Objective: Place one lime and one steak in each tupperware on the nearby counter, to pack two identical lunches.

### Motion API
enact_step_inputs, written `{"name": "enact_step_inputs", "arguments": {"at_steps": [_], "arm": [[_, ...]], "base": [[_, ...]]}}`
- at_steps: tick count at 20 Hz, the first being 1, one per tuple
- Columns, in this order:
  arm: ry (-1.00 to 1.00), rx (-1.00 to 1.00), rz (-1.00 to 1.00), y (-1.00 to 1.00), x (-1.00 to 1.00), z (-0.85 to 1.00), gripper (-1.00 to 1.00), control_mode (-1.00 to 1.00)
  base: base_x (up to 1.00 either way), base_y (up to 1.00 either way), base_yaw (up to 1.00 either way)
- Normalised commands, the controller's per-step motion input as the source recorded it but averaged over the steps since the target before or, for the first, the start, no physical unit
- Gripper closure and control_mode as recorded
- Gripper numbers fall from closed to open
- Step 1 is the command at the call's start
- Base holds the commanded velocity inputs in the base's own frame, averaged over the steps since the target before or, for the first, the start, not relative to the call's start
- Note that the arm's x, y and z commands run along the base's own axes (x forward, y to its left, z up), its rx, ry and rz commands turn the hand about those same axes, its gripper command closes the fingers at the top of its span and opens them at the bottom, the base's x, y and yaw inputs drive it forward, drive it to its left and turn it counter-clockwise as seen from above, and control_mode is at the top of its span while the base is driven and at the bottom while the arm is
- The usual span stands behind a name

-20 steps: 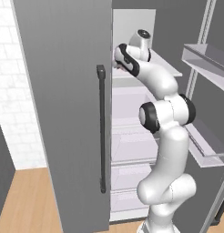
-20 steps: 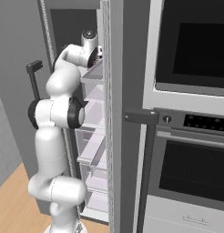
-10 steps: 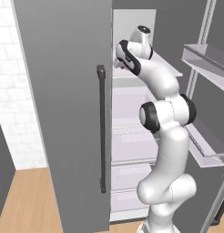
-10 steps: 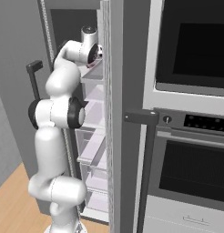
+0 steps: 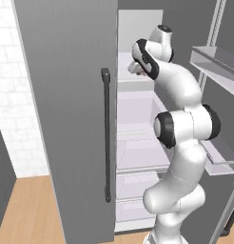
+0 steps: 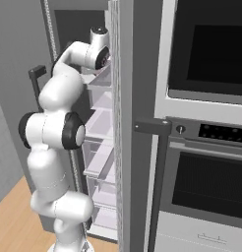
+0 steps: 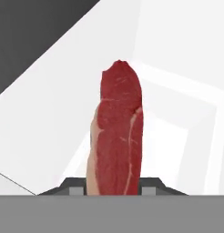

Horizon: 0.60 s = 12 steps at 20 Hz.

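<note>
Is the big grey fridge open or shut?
Open. The fridge door stands swung aside, white shelves show inside, and the arm reaches in.

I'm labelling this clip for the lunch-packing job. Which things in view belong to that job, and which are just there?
Part of the job:
- steak, red and long, between the fingertips of the gripper, which is shut on it
- fridge shelf the arm reaches over

Just there:
- fridge door handle
- lower fridge drawers
- wall oven
- oven handle
- wooden floor
</note>
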Motion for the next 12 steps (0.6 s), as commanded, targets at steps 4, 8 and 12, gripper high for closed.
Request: {"name": "enact_step_inputs", "arguments": {"at_steps": [4, 8, 12], "arm": [[0.00, 0.00, -0.14, 0.09, -1.00, -0.24, 1.00, -1.00], [0.00, 0.00, -0.24, 0.00, -1.00, -0.19, 1.00, -1.00], [0.01, 0.00, -0.28, -0.01, -1.00, 0.00, 1.00, -1.00]], "base": [[0.00, 0.00, 0.00], [0.00, 0.00, 0.00], [0.00, 0.00, 0.00]]}}
